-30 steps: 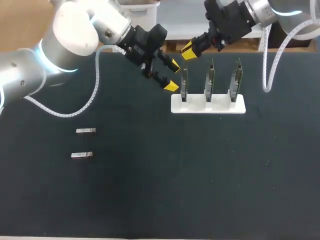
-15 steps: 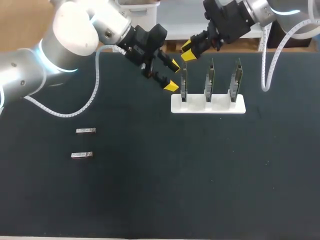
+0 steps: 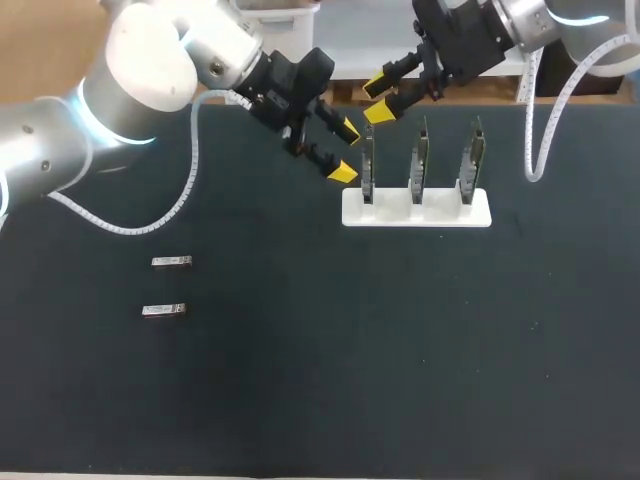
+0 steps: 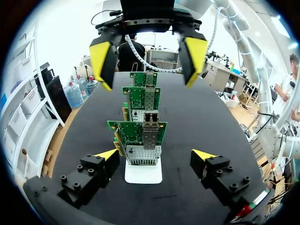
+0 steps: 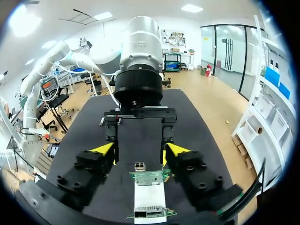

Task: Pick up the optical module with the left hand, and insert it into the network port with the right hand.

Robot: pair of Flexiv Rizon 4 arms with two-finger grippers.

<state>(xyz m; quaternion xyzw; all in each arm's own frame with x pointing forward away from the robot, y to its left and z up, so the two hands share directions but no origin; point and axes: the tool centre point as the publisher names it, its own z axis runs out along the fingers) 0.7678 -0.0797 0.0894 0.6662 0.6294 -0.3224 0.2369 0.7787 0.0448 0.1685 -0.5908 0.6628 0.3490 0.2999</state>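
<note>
Black table surface (image 3: 300, 390), head view: two optical modules lie flat, the farther module (image 3: 171, 262) just behind the nearer module (image 3: 163, 310), long axes running left to right. The left gripper (image 3: 347, 152) hangs wide open and empty at the left end of the white stand (image 3: 416, 211). Both modules are well apart from it, leftward and toward the robot. The right gripper (image 3: 377, 99), also open and empty, is farther off.

Left wrist view: circuit boards (image 4: 140, 133) stand in a row ahead, between the spread fingers. No module shows.

Right wrist view: parted fingers hang above the boards, holding nothing.
</note>
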